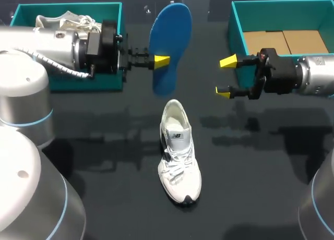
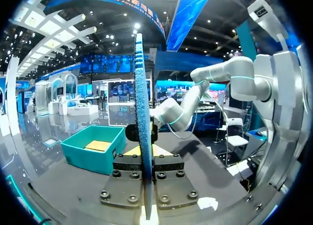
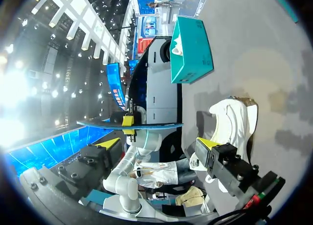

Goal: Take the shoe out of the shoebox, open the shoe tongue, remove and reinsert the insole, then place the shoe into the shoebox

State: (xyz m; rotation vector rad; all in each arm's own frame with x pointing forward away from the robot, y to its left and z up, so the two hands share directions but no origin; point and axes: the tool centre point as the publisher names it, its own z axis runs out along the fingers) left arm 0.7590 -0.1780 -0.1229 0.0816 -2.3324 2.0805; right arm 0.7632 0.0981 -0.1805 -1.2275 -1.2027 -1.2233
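Blue insole (image 1: 169, 42) clamped on edge in left hand (image 1: 160, 61); right hand (image 1: 226, 76) faces it, agape, empty.

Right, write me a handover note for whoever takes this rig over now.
End effectors: the left end effector is shut on the blue insole, held in the air over the table. The right end effector is open and empty, beside the right shoebox.
Things: the white shoe stands mid-table, toe towards the robot. The left shoebox holds a second shoe; the right one shows only cardboard.
Done: shoe out, insole removed.
Left: reinsert insole, box the shoe.
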